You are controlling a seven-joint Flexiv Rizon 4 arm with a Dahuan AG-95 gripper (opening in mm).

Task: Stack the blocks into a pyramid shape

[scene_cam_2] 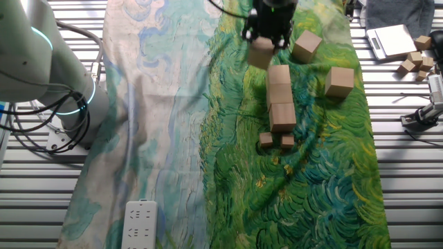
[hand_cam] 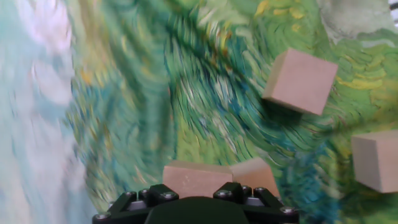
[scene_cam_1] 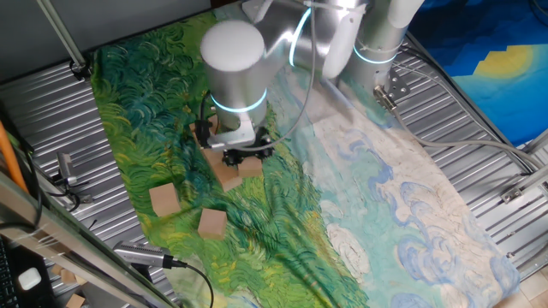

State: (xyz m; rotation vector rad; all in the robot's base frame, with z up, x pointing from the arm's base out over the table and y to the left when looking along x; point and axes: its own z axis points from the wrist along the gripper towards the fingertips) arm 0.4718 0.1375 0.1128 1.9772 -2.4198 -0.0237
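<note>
Light-tan wood: one block (scene_cam_2: 261,53) sits between the fingers of the gripper (scene_cam_2: 269,40), clenched on it and lifted clear of the cloth, at the far end of a row of three blocks (scene_cam_2: 280,97) that lie touching end to end on the green part of the painted cloth (scene_cam_2: 173,138). Two loose blocks rest to the right, one (scene_cam_2: 306,46) far and one (scene_cam_2: 340,81) nearer, well apart from the row. Two much smaller cubes (scene_cam_2: 277,141) lie just at the near end of the row. In the hand view the held block (hand_cam: 198,179) fills the space just ahead of the fingers. Risk, as judged: the cloth is creased, so the base may sit uneven; a block set off-centre across a seam could tip or push the row apart. The hand view is blurred, so alignment cannot be confirmed.
</note>
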